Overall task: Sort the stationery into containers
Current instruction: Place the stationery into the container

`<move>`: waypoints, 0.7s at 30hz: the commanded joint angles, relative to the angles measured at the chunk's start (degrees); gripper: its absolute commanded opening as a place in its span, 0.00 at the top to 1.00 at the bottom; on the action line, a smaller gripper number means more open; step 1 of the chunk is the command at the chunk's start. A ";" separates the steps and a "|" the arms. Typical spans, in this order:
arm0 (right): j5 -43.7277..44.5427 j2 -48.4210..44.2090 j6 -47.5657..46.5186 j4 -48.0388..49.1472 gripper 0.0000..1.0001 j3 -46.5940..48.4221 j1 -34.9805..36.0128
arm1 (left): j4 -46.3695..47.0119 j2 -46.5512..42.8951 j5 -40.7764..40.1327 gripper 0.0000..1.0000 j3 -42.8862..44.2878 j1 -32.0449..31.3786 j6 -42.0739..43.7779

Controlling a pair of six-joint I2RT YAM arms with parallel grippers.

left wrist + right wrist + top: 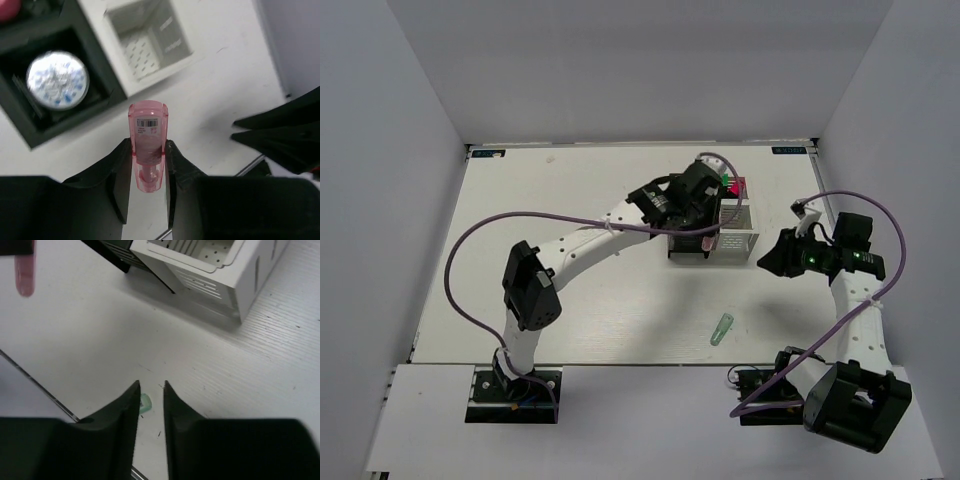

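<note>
My left gripper (148, 145) is shut on a translucent pink capsule-shaped piece (148, 120) and holds it upright above the table, just in front of the containers (745, 240). The pink piece also shows in the right wrist view (24, 275). A blue-white tape roll (57, 80) lies in a black compartment (107, 87). The silver-white compartment (150, 45) beside it looks empty. Pink and green marker caps (732, 184) stick up from a far compartment. A green capsule piece (721, 328) lies on the table near the front. My right gripper (149, 385) hovers empty, its jaws a narrow gap apart, with the green piece (145, 402) below it.
The right gripper (767, 264) is just right of the containers, and its dark fingers (280, 135) show at the right of the left wrist view. White walls close the table at the back and sides. The table's front edge (650, 364) runs near the green piece.
</note>
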 commanded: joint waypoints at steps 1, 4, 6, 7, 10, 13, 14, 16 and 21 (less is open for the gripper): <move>-6.63 -0.72 -3.07 -2.02 0.77 -0.16 -0.47 | 11.39 -0.05 11.58 0.99 1.92 1.59 4.47; -8.12 -0.63 -4.30 -2.38 0.83 -0.51 -0.56 | 19.91 2.41 19.30 0.99 2.80 3.44 5.61; -10.67 -0.19 -6.76 -4.38 0.95 -0.34 -0.82 | 25.51 3.55 20.56 0.99 1.84 3.80 7.19; -11.29 -0.10 -8.86 -4.84 1.00 -0.25 -0.73 | 28.68 4.17 21.00 0.99 1.66 3.80 7.89; -14.72 1.48 -12.90 -8.08 1.00 0.72 -1.26 | 33.44 6.71 20.39 0.99 1.92 4.41 8.78; -19.37 3.14 -20.27 -13.09 1.00 1.95 -1.87 | 36.00 8.56 18.98 0.99 1.92 4.76 10.00; -21.03 3.59 -23.78 -16.58 1.00 2.04 -1.87 | 36.97 8.91 18.46 0.99 2.18 4.94 10.27; -22.54 4.20 -27.50 -17.84 1.00 2.39 -2.49 | 37.33 10.67 17.75 0.99 3.15 5.29 10.97; -24.48 4.38 -32.25 -21.27 0.89 2.65 -3.19 | 40.57 13.40 16.00 0.99 2.89 6.26 10.89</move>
